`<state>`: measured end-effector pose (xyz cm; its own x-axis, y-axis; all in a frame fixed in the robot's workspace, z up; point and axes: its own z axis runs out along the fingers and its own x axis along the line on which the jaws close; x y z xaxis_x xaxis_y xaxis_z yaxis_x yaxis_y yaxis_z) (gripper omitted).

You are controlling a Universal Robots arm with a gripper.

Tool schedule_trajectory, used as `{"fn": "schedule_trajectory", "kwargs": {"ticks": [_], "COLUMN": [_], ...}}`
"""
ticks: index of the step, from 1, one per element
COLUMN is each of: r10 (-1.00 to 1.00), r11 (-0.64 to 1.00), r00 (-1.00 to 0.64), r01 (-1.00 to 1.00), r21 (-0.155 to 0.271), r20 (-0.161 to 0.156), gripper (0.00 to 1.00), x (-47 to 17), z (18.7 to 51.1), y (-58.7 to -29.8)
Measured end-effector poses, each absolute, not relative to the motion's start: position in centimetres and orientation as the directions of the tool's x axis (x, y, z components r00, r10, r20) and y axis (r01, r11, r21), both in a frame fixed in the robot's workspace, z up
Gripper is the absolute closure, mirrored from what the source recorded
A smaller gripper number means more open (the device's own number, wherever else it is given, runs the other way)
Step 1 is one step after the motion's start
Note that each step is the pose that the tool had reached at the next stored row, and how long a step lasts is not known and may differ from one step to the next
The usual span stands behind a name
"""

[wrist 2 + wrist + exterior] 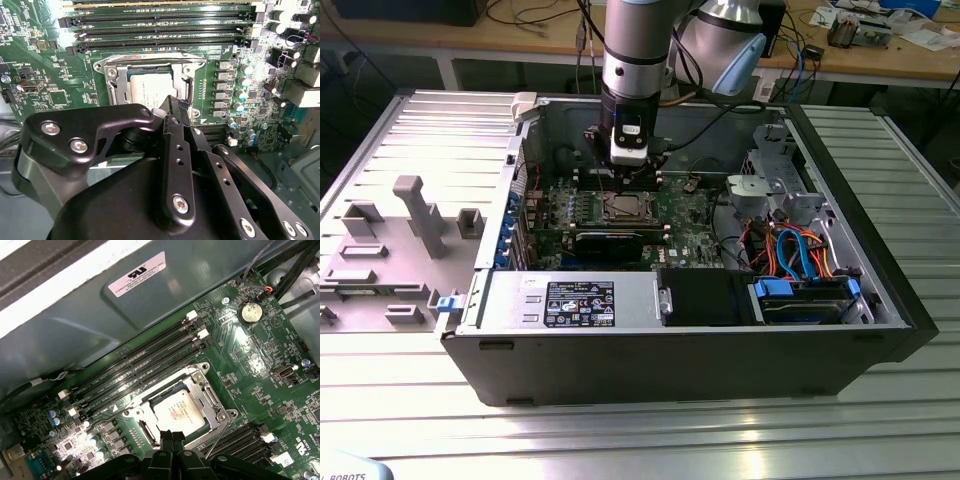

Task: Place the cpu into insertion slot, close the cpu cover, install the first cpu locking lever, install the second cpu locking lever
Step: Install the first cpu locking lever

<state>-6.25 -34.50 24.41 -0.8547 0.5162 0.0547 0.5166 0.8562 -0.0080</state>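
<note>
We judge the lever step in hand — cpu (179,412) under the lowered cpu cover (210,398), locking lever (218,436) unlatched, pincer (173,439) pinched shut, empty — demanding fine alignment.

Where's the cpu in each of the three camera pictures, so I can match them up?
Exterior view: cpu on the motherboard, directly under the gripper.
Second wrist view: cpu inside the silver cpu cover, just beyond the gripper.
First wrist view: cpu framed by the cpu cover, next to the gripper.
Shared landmark: the gripper.
</note>
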Motion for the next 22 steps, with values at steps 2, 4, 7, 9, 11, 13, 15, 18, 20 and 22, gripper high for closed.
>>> {"fn": "schedule_trajectory", "kwargs": {"ticks": [2, 4, 7, 9, 11, 13, 15, 18, 20, 22], "r10": [0.516, 0.516, 0.516, 0.516, 0.516, 0.516, 0.516, 0.516, 0.516, 0.516], "r11": [0.856, 0.856, 0.856, 0.856, 0.856, 0.856, 0.856, 0.856, 0.856, 0.856], "r00": [-0.855, -0.856, -0.856, -0.856, -0.856, -0.856, -0.856, -0.857, -0.856, -0.856], "r01": [0.517, 0.517, 0.516, 0.516, 0.516, 0.516, 0.516, 0.516, 0.516, 0.516], "r21": [-0.008, 0.002, 0.016, 0.017, 0.017, 0.018, 0.019, 0.022, 0.022, 0.022], "r20": [0.054, 0.038, 0.014, 0.014, 0.013, 0.012, 0.010, 0.006, 0.005, 0.005], "gripper": [0.89, 0.89, 0.89, 0.89, 0.89, 0.89, 0.89, 0.89, 0.89, 0.89], "x": [-6.25, -6.25, -6.26, -6.26, -6.26, -6.26, -6.26, -6.26, -6.26, -6.26], "z": [24.41, 24.41, 24.40, 24.40, 24.48, 24.68, 25.07, 25.26, 25.28, 25.28], "y": [-34.49, -34.49, -34.49, -34.49, -34.50, -34.50, -34.50, -34.49, -34.50, -34.50]}}
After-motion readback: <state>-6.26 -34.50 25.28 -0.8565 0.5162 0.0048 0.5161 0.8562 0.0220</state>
